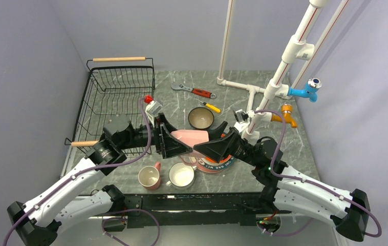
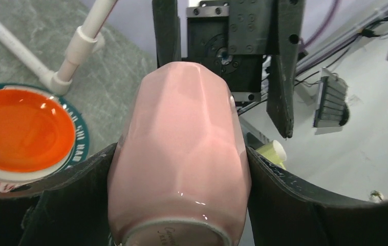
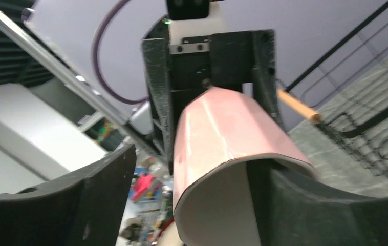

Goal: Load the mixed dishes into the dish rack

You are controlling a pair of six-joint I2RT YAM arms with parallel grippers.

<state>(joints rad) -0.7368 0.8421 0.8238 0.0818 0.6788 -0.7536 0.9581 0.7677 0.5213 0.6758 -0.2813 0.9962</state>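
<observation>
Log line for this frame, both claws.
phase: mid-air handover | left claw: clamped on pink mug | right claw: open around mug rim | dish rack: mug not in yet

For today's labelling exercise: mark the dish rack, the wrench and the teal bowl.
dish rack [image 1: 115, 95], top view, bare wire floor.
wrench [image 1: 202, 93], top view, red handle.
bowl [image 1: 200, 118], top view, cream inside.
</observation>
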